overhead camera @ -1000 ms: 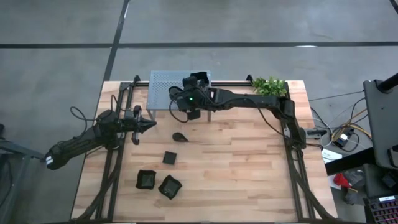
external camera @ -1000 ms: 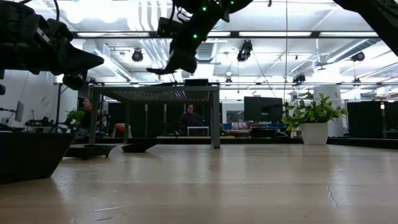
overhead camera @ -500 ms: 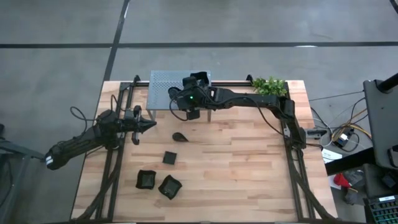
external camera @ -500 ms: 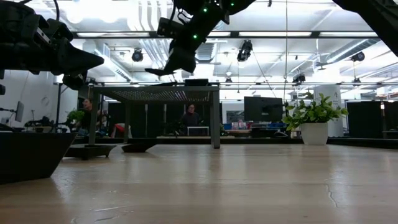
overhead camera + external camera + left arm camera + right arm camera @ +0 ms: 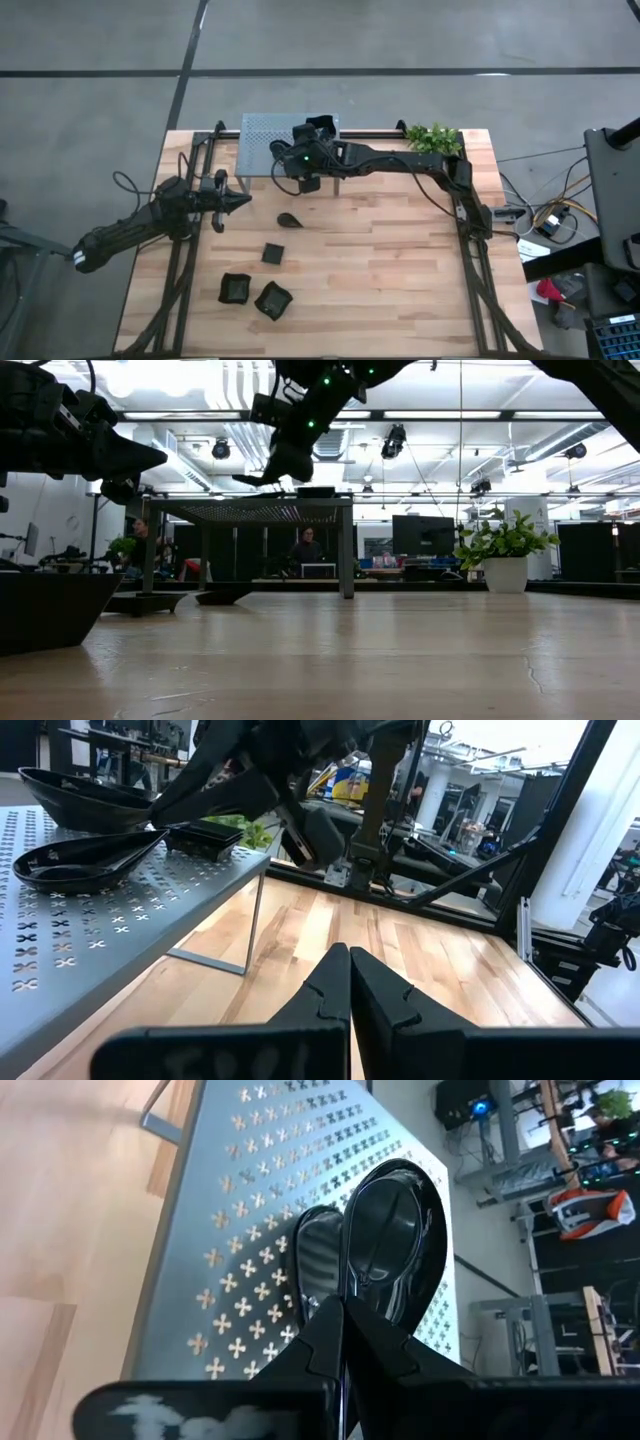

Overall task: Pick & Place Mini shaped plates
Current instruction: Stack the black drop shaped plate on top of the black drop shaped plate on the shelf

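Observation:
My right gripper (image 5: 340,1330) is over the grey perforated shelf (image 5: 260,140) at the table's far edge, shut on a glossy black leaf-shaped plate (image 5: 388,1220). A second leaf plate (image 5: 80,868) lies flat on the shelf just under it, and a small square dish (image 5: 205,838) sits farther along. On the table lie a leaf plate (image 5: 290,219), a flat square (image 5: 273,254) and two wavy-rimmed squares (image 5: 235,288), (image 5: 272,300). My left gripper (image 5: 240,201) hovers shut at the table's left, touching nothing. My right gripper pinches the leaf plate by its narrow end (image 5: 347,1295) between the two fingers, which lie along the plate. They come slanting down from the table's right side. The plate (image 5: 255,479) is held roughly level just above the shelf top, over the other leaf plate; whether the two touch, I cannot tell.
A green potted plant (image 5: 433,137) stands at the far right corner. The shelf stands on thin legs (image 5: 255,925) with open room beneath. Bare wood (image 5: 400,270) spreads over the table's right and near parts. People show in the room beyond the table (image 5: 305,550).
My right gripper has sunk slightly toward the shelf top with the leaf plate still in its fingers. The left arm has kept still.

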Controlling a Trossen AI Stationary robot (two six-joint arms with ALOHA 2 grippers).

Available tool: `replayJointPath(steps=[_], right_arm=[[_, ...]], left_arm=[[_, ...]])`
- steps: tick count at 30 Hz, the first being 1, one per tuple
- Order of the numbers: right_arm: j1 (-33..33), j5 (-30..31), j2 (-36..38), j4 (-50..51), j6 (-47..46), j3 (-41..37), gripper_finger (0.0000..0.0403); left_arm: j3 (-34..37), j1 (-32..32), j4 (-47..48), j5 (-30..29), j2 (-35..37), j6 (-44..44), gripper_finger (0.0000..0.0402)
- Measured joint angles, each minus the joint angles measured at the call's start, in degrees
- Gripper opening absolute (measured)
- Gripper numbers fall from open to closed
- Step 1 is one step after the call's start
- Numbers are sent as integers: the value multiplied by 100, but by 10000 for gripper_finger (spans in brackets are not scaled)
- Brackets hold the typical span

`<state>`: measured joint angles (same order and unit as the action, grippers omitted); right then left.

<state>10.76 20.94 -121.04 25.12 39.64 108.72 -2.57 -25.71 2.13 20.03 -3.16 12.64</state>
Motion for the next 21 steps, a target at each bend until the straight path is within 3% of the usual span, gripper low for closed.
replayJointPath(steps=[9, 21], right_arm=[[0, -44, -1, -2, -48, -8, 14], [-4, 48, -1, 40, -252, -10, 73]], left_arm=[[0, -2, 0, 0, 0, 1, 3], [0, -1, 0, 0, 1, 1, 3]])
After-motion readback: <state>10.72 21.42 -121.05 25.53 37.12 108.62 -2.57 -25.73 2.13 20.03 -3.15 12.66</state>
